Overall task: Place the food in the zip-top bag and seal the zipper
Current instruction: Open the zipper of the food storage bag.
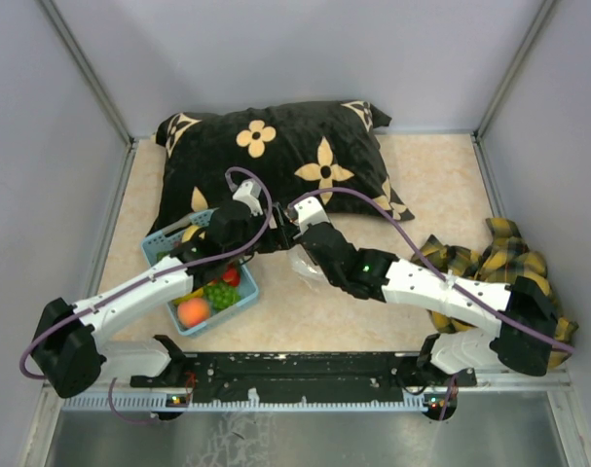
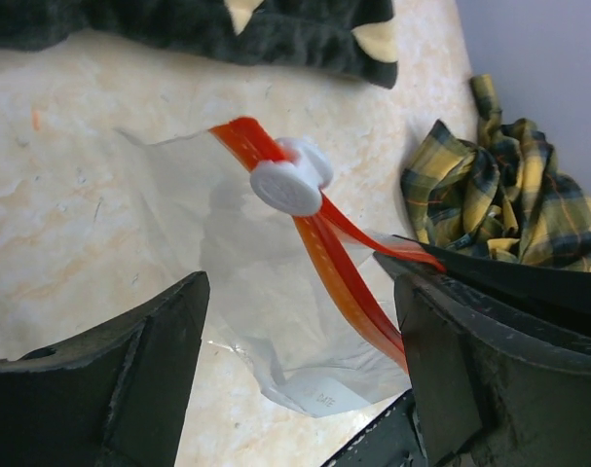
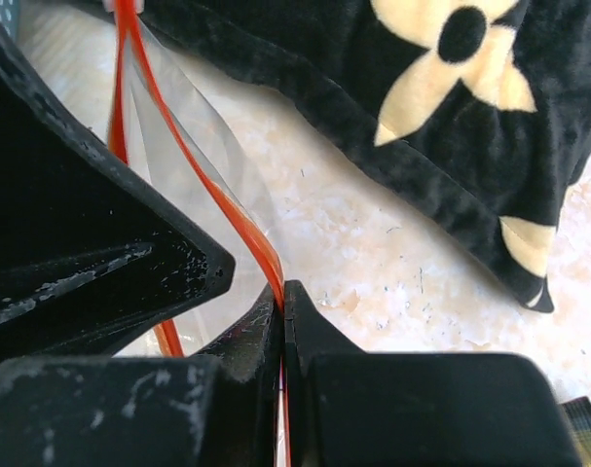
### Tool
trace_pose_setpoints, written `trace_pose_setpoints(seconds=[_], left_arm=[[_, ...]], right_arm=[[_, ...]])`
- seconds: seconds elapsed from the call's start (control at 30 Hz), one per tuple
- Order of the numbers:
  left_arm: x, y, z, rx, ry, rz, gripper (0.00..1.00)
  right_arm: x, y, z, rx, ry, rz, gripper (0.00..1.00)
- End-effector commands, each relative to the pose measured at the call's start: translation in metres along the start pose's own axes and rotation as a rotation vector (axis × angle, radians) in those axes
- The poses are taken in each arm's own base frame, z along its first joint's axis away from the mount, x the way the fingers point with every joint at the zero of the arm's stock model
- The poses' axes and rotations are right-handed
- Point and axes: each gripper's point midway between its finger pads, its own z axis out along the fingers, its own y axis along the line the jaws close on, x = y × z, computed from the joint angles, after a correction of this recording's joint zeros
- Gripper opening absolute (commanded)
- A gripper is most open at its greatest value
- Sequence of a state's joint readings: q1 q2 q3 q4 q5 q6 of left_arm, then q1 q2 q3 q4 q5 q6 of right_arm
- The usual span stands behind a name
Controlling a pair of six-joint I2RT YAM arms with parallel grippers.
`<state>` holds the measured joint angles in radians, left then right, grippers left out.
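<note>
While my right claw is clamped shut on one end of the red zipper, my left claw stands wide open and holds nothing. Its two fingers hang over the clear bag. The bag hangs in the air between my two arms. A white slider sits partway along the zipper, and past it the two red strips part. I see no fruit inside the bag. To my left, the toy fruit lies in the light blue basket: green grapes, a peach and something red. Off to my right a yellow plaid cloth is bunched up. Farthest back lies a black pillow with cream flowers.
</note>
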<state>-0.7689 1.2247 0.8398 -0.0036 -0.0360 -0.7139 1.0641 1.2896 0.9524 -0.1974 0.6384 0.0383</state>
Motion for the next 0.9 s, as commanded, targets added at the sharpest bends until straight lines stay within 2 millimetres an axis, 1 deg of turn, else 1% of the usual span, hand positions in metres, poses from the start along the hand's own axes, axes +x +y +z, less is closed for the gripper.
trace_pose_setpoints(seconds=[0.0, 0.07, 0.17, 0.27, 0.37, 0.47, 0.53, 0.6, 0.7, 0.77, 0.87], left_arm=[[-0.004, 0.005, -0.005, -0.057, 0.008, -0.011, 0.82], [-0.006, 0.008, -0.007, -0.079, 0.006, -0.010, 0.79], [-0.008, 0.012, -0.009, -0.114, 0.002, -0.004, 0.78], [-0.005, 0.022, -0.010, -0.161, 0.012, 0.002, 0.78], [-0.002, 0.028, -0.012, -0.194, 0.027, 0.006, 0.74], [-0.003, 0.029, -0.015, -0.206, 0.031, 0.002, 0.74], [-0.006, 0.026, -0.019, -0.198, 0.022, -0.001, 0.73], [-0.010, 0.024, -0.023, -0.187, 0.003, -0.005, 0.68], [-0.014, 0.020, -0.030, -0.157, -0.027, -0.017, 0.54], [-0.012, 0.018, -0.030, -0.123, -0.036, -0.021, 0.43], [-0.001, 0.017, -0.023, -0.076, -0.022, -0.026, 0.22]], right_arm=[[-0.052, 0.002, -0.012, -0.032, -0.135, 0.115, 0.00], [-0.052, 0.003, -0.011, -0.037, -0.133, 0.113, 0.00], [-0.053, 0.005, -0.009, -0.035, -0.130, 0.107, 0.00], [-0.053, 0.008, -0.006, -0.023, -0.124, 0.097, 0.00], [-0.052, 0.012, -0.004, -0.014, -0.121, 0.082, 0.00], [-0.052, 0.017, -0.002, -0.010, -0.121, 0.074, 0.00], [-0.050, 0.020, 0.000, -0.014, -0.116, 0.068, 0.00], [-0.047, 0.020, 0.001, -0.006, -0.110, 0.062, 0.00], [-0.041, 0.013, 0.003, 0.037, -0.105, 0.045, 0.00], [-0.040, 0.009, 0.002, 0.054, -0.108, 0.032, 0.00], [-0.041, 0.002, 0.000, 0.075, -0.120, 0.010, 0.01]])
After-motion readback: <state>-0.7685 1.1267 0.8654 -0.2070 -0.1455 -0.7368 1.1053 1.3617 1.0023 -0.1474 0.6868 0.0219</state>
